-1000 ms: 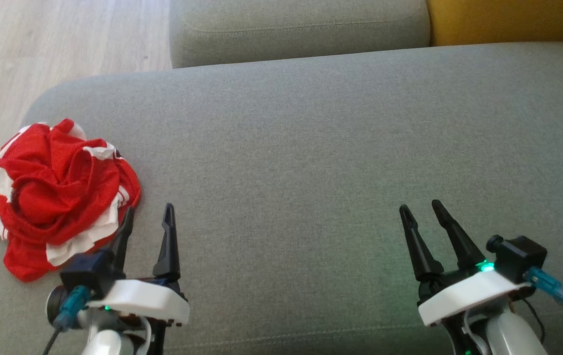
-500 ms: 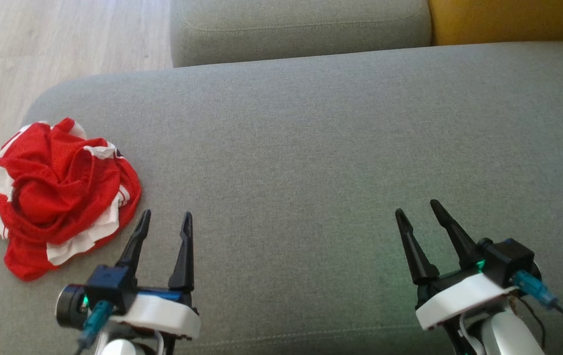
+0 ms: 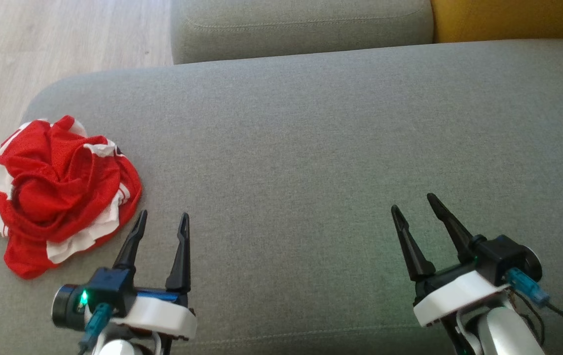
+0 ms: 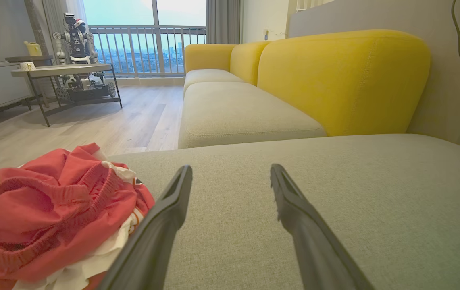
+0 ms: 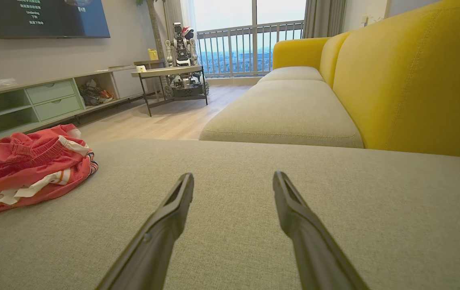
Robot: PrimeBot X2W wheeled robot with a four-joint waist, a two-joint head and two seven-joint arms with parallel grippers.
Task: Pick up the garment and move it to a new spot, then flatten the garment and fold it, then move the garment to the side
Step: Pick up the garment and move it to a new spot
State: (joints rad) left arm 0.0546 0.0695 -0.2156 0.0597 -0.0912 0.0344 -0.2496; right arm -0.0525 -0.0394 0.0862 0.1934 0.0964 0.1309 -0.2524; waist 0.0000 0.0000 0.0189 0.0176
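Well, you had both pincers spread wide and holding nothing. Your left pincer [image 3: 163, 217] was over the grey sofa cushion [image 3: 311, 148] just beside the garment [image 3: 59, 195], its nearer finger close to the cloth. That garment, red with white stripes, lay crumpled near the cushion's left edge. Your right pincer [image 3: 413, 202] was well apart from it, over the cushion's right part. A yellow backrest [image 3: 508, 19] stood beyond.

Red-and-white garment [image 3: 59, 192], grey-green sofa [image 3: 311, 148]
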